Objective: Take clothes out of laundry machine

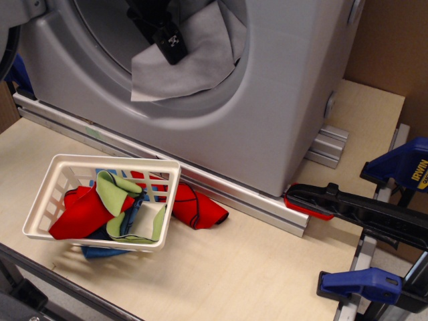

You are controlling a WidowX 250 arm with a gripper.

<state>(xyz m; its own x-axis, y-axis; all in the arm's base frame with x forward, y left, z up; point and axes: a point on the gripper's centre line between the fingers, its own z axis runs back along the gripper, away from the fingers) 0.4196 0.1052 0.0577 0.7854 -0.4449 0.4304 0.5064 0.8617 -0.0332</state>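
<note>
Blue clamps [374, 284] and a black one with a red tip [348, 207] stand closest to you at the right edge of the wooden table [247, 267], and you do not need them. At the near left sits the white basket [100, 200] with small red, green and blue cloths [114, 210] in it, and one red cloth [197, 207] lies just behind it against the metal rail [221, 190]; leave all of these alone. Farther back is the laundry machine [281, 114], and the clothes [190, 60], one thin light grey sheet, are inside its round opening, with a lower corner hanging over the front lip. The gripper [170, 45] is inside the opening, on or just above the upper part of the sheet. You cannot tell from this view if its fingers are spread or pinched, because only a dark block with a small white mark is visible. I judge that the step now is to grasp the sheet, so you should first make sure a fold of cloth is truly between the fingers before you pull. Pinch near the middle rather than at an edge, because the sheet looks floppy and may slip. When you pull, go outward and a little upward so the cloth clears the lip and does not catch on the drum wall [107, 27]
</note>
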